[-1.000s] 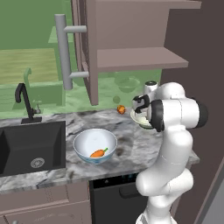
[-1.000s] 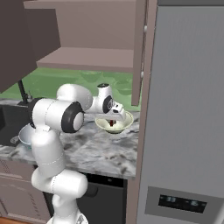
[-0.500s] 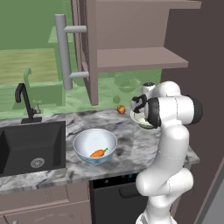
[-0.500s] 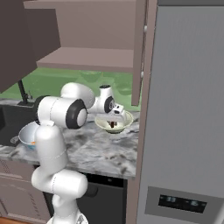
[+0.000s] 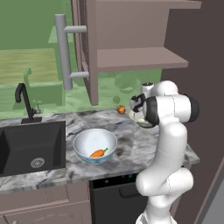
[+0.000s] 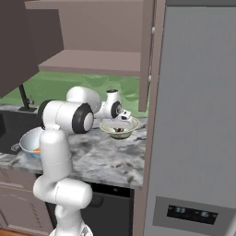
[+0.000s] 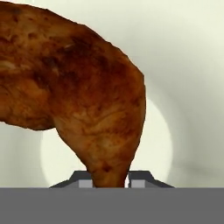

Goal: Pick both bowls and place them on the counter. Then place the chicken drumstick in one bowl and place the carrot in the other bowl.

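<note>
The gripper (image 7: pixel 110 183) pinches the thin end of the chicken drumstick (image 7: pixel 78 92), its two dark finger tips close together on either side of the meat — the thick browned end fills much of the hand view over the pale inside of the cream bowl (image 7: pixel 188 109). From the right base view, that shallow cream and green bowl (image 6: pixel 120 128) sits on the marbled surface (image 6: pixel 106 159) with the dark drumstick (image 6: pixel 119 131) low inside it. The carrot (image 5: pixel 99 153) lies in the deep white bowl (image 5: pixel 95 145) beside the black sink (image 5: pixel 30 146) — well apart from the cream bowl.
</note>
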Motion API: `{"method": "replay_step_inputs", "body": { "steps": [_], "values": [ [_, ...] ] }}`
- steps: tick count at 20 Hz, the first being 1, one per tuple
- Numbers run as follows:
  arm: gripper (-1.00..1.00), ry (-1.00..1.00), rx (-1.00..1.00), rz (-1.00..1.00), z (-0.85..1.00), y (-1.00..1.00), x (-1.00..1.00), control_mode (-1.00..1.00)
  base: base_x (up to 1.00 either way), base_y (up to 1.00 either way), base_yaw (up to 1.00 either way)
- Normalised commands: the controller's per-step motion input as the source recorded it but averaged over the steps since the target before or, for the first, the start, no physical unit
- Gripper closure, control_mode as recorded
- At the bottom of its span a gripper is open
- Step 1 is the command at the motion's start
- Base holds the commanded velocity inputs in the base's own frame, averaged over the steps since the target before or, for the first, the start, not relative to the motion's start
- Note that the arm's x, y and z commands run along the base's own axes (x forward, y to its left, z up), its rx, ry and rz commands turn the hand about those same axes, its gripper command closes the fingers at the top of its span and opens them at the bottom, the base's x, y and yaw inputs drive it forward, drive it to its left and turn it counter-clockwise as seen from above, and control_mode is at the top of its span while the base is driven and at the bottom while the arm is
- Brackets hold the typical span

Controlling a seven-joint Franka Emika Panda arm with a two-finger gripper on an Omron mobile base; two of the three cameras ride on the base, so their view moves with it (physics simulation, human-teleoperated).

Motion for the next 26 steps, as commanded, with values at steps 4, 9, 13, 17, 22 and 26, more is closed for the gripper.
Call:
{"method": "replay_step_inputs", "body": {
  "steps": [4,9,13,17,22,26],
  "values": [
    [-1.00,0.00,0.04,0.00,0.00,-0.11,-0.04,-1.00,0.00,0.00,0.00],
    [-1.00,0.00,0.04,0.00,0.02,-0.04,-0.21,-1.00,0.00,0.00,0.00],
    [-1.00,-0.02,0.02,0.00,0.24,0.02,-0.38,-1.00,0.00,0.00,0.00],
    [-1.00,-0.03,0.00,-0.03,0.30,0.08,-0.43,-1.00,0.00,0.00,0.00],
    [-1.00,-0.03,0.00,-0.03,0.23,0.02,-0.48,-1.00,0.00,0.00,0.00],
    [-1.00,-0.04,0.00,-0.04,0.27,0.03,-0.48,-1.00,0.00,0.00,0.00]
  ]
}}
